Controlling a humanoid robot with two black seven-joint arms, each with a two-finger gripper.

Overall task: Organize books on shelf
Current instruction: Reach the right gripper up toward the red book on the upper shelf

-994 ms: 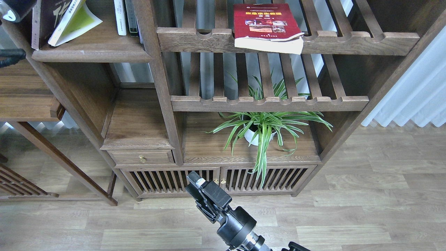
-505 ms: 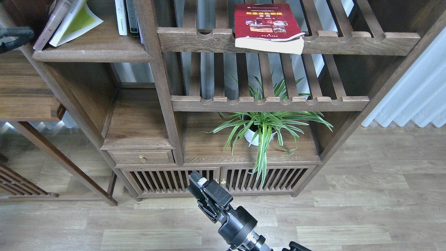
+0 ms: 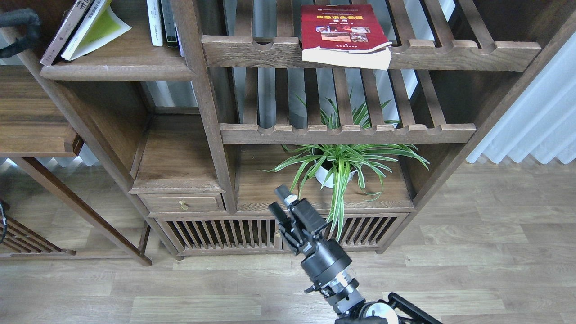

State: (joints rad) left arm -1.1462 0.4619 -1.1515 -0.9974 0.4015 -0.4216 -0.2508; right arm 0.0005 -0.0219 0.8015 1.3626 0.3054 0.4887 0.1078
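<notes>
The dark maroon book (image 3: 67, 28) leans to the right against the lime-yellow book (image 3: 95, 28) on the solid shelf (image 3: 118, 71) at the top left. The red book (image 3: 343, 32) lies flat on the upper slatted rack (image 3: 450, 53), its lower edge overhanging the front rail. A black part of my left arm (image 3: 18, 28) shows at the top left edge, just left of the maroon book; its fingers cannot be told apart. My right gripper (image 3: 279, 201) is open and empty, low in front of the cabinet, far below the red book.
Thin white (image 3: 155, 22) and dark (image 3: 169, 22) books stand upright at the shelf's right end. A potted spider plant (image 3: 342, 166) stands on the lower board just right of my right gripper. A second slatted rack (image 3: 346, 132) lies between the gripper and the red book.
My right gripper has risen and moved right, toward the plant. The maroon book has tipped over to lean on the yellow book, and my left arm has drawn back from it.
</notes>
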